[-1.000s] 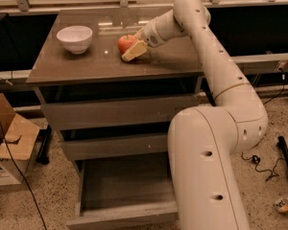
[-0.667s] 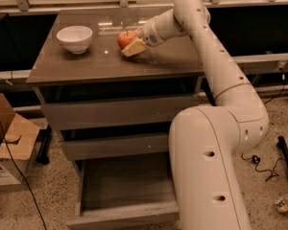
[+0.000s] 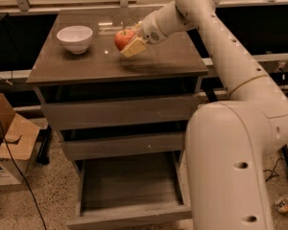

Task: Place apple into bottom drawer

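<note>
You have the small red-orange apple (image 3: 121, 38) pinched in your hand (image 3: 128, 42), just above the grey-brown surface (image 3: 153, 61) beside the white ceramic bowl (image 3: 75, 36); the open wood-grain bottom drawer (image 3: 129, 188), far below that bowl, awaits it.

The counter (image 3: 86, 63) is a flat, dark brown, wood-grain top with a glossy finish that catches pale reflections along its back edge. The only thing resting directly on it is a white bowl (image 3: 75, 37), which stands upright near the left rear corner, well in from the front edge. Right of the bowl and apart from it, the tool (image 3: 130, 41) hangs above the middle rear of the counter, clamped on the apple (image 3: 123, 39), which sits clear of the surface. A soft shadow falls on the bare top beneath them.
</note>
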Tool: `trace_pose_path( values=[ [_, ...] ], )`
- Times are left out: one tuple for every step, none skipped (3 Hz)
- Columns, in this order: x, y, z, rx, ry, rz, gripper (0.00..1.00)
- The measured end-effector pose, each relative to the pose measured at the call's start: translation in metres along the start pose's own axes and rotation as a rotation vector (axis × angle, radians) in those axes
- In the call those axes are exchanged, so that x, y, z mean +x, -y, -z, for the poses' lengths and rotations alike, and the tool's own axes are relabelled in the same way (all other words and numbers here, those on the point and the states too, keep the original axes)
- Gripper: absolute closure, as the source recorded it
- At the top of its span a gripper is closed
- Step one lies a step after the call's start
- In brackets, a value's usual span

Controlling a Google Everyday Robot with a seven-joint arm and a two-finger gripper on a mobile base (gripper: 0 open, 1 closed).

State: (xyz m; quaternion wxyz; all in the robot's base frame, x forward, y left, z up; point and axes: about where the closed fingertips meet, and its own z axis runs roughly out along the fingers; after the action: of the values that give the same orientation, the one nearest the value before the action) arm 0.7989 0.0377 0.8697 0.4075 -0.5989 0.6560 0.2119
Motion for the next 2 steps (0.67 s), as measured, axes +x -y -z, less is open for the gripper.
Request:
trace_pose_path(
  values=[
    [-0.024,-0.037,0.050,0.007,0.007,0.034,1.00],
    [-0.052,-0.080,0.127,0.079,0.025,0.031,1.00]
  ],
)
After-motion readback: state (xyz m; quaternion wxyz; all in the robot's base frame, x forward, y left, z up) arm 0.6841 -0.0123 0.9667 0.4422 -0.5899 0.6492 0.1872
